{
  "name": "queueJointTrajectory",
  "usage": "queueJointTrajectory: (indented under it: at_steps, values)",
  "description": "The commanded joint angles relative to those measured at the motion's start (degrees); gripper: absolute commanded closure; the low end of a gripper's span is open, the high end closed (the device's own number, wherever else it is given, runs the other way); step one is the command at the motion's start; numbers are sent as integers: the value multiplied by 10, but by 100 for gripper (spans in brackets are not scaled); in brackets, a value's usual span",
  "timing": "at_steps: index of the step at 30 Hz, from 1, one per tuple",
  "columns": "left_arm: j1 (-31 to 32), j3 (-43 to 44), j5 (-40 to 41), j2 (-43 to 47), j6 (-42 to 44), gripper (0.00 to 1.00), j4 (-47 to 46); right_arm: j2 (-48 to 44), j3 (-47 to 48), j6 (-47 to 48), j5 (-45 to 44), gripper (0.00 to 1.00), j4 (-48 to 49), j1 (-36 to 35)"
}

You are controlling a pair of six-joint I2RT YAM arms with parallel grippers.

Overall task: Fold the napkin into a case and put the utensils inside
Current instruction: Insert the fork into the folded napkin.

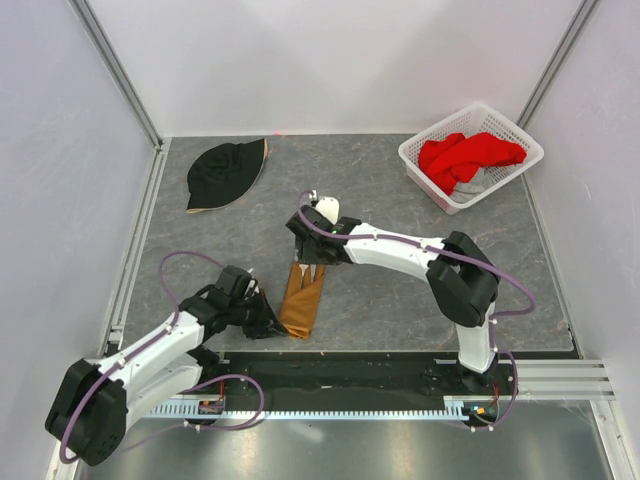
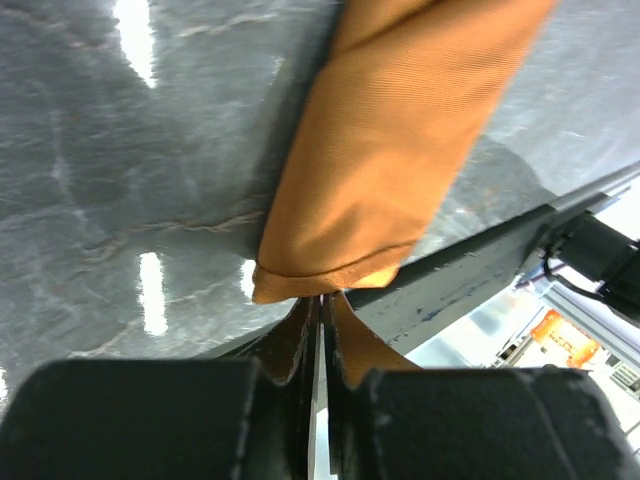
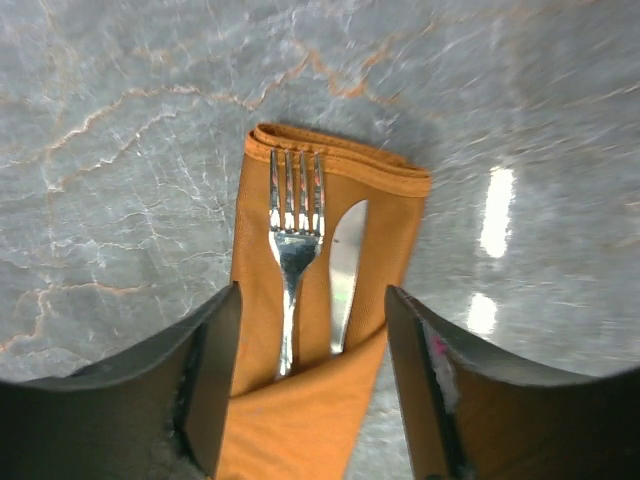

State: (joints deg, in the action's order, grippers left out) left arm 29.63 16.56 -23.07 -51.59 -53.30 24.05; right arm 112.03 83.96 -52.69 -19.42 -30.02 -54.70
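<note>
We look down on a grey, marble-veined tabletop (image 1: 400, 190) enclosed by plain white walls (image 1: 330, 60) framed with aluminium posts (image 1: 115, 65). A black strip (image 1: 350, 372) runs along its near edge, and we see bright streaks of light (image 2: 135, 35) glinting off the glossy surface.

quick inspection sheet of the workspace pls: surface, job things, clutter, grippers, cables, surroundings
surface: grey marbled table top, no spills seen
job's things: orange-brown case lies folded near the front edge; fork and knife sit side by side in its pocket, heads showing
clutter: black hat far left; white basket far right, holding a red cloth
grippers: left gripper pinches the case's near end; right gripper open, straddling the case
cables: purple cables loop along both arms, no snag seen
surroundings: white walls
</note>
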Motion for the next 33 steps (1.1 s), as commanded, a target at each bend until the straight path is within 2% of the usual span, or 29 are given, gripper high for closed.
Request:
queueJointTrajectory:
  at_steps: [1,7,19,24,33]
  values:
    - [-1,30,-10,43,0,88,6,-50,4,57,-10,31,-14,8]
    - [-1,37,-22,32,2,88,1,-18,30,107,2,39,-7,14]
    - [-2,30,-34,-34,5,89,-60,80,131,159,-15,40,16,29]
    - [-1,23,-33,-33,0,89,-68,110,168,172,9,46,21,42]
    - [-2,23,-34,-40,3,90,-70,129,170,167,26,49,22,42]
